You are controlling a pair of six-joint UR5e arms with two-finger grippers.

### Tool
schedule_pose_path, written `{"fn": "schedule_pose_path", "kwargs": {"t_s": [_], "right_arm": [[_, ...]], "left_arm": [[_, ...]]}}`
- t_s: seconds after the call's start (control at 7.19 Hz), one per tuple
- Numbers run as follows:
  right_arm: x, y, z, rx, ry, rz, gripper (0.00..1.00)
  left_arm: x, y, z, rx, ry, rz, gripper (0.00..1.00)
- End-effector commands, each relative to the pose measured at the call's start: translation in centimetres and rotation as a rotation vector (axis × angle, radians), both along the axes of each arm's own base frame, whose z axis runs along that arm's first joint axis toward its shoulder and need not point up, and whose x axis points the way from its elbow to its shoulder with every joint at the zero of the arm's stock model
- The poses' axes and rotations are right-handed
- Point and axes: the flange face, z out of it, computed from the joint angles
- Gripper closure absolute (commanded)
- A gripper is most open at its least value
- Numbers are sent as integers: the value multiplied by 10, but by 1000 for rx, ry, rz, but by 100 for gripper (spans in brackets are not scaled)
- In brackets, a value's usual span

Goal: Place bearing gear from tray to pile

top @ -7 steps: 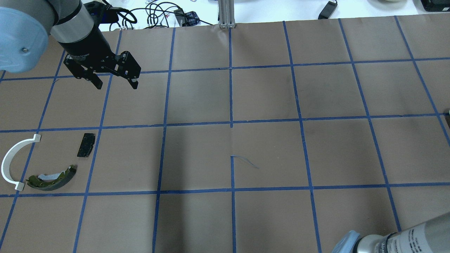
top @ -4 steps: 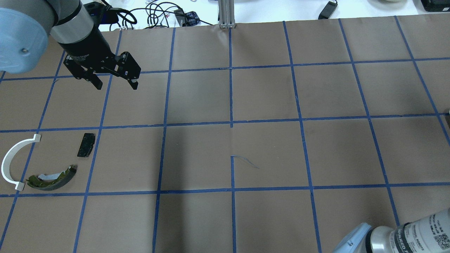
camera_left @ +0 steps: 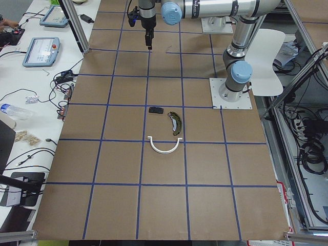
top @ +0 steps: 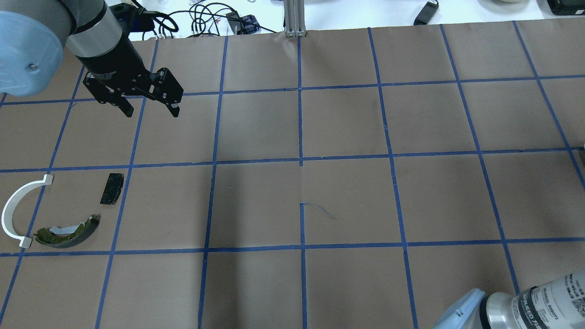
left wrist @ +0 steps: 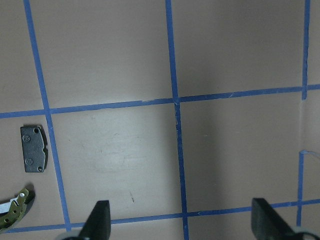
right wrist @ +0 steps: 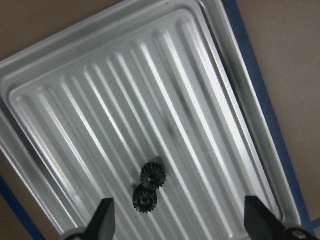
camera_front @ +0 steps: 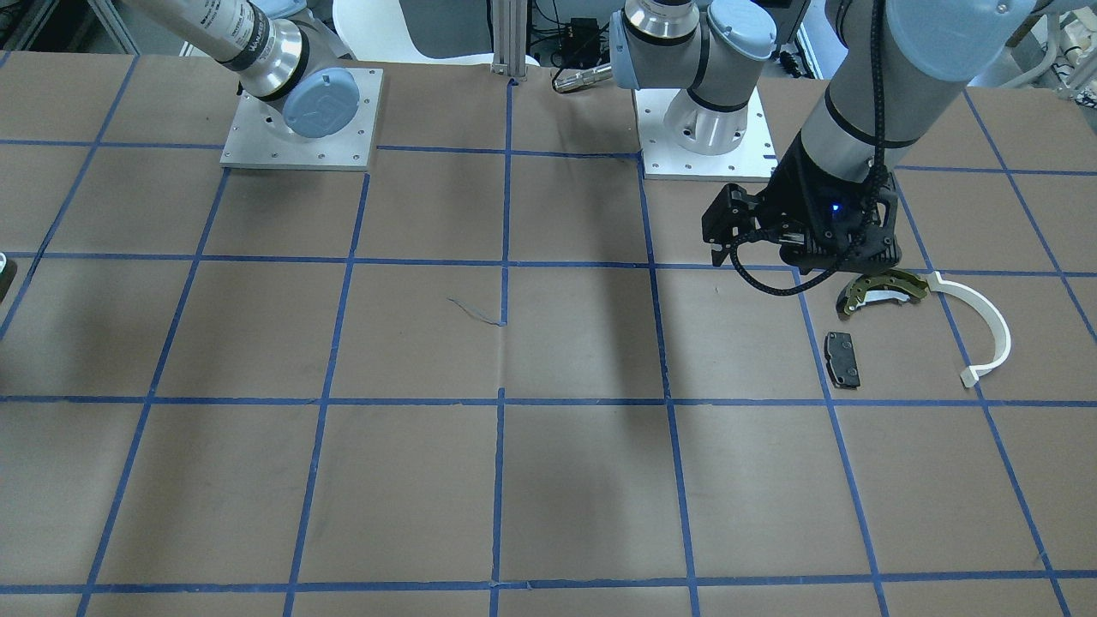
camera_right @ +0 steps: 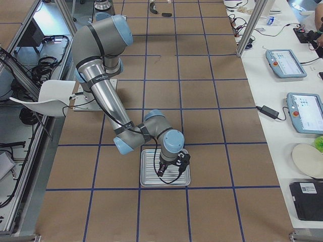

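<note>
Two small black bearing gears [right wrist: 148, 187] lie side by side on the ribbed silver tray [right wrist: 200, 90]. My right gripper [right wrist: 180, 225] is open and empty, hovering above the tray with the gears between its fingers' line and the camera. The pile lies at the table's left: a brass-coloured brake shoe [top: 68, 232], a white half-ring arc [top: 13, 208] and a black pad [top: 112, 188]. My left gripper [top: 148, 109] is open and empty, held high, farther out over the table than the pile. Its wrist view shows the pad [left wrist: 34, 148] and the shoe's tip [left wrist: 15, 215].
The tray [camera_right: 149, 181] sits at the table's right end, out of the overhead view. Cables and devices [top: 205, 20] lie past the table's far edge. A metal post [top: 295, 18] stands at the far edge's middle. Blue tape lines grid the brown table.
My right arm's wrist segment has shifted to the right along the bottom right corner of the overhead view. My left arm and the pile have not moved.
</note>
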Motion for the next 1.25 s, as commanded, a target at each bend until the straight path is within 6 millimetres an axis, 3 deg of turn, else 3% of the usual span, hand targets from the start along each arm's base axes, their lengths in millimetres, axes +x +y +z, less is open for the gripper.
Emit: {"fn": "schedule_pose_path", "kwargs": {"t_s": [0.0,0.28,0.56,1.11], "right_arm": [[10,2,-21,-40,-17,-20,15],[12,1,-25,-65,-2,-19,19],[11,0,-39,-53,-20,-11,34],[12,1,-41,-51,-25,-9,50]], "left_arm": [[0,-3,0,-12,-1,4,0],[0,-4,0,-16,-1,2,0],[-1,-5,-4,-8,-1,8,0],[-1,-4,-3,-9,1,10,0]]}}
